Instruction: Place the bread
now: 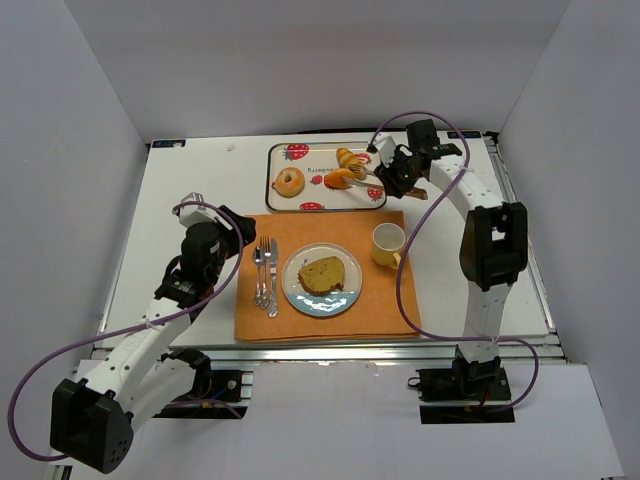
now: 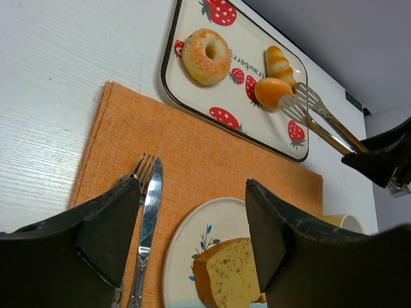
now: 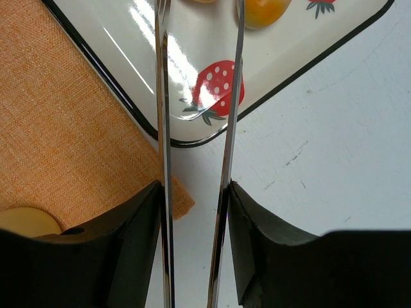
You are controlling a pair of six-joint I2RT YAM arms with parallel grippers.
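Note:
A round orange bun (image 1: 340, 179) lies on the strawberry tray (image 1: 272, 175) beside a striped roll (image 1: 347, 158) and a sugared doughnut (image 1: 289, 182). My right gripper (image 1: 400, 178) is shut on metal tongs (image 1: 372, 177). The tongs stand open, their tips at the bun's right side; in the right wrist view the two arms (image 3: 162, 128) run between my fingers (image 3: 257, 256) toward the bun (image 3: 263, 9). My left gripper (image 1: 240, 232) is open and empty above the cutlery (image 2: 149, 212). It also sees the bun (image 2: 273, 93) and the tongs (image 2: 321, 119).
An orange placemat (image 1: 300, 325) holds a fork and knife (image 1: 265, 275), a plate (image 1: 295, 290) with a cake slice (image 1: 328, 273), and a yellow cup (image 1: 388, 244). The tray sits just behind the placemat. White walls enclose the table.

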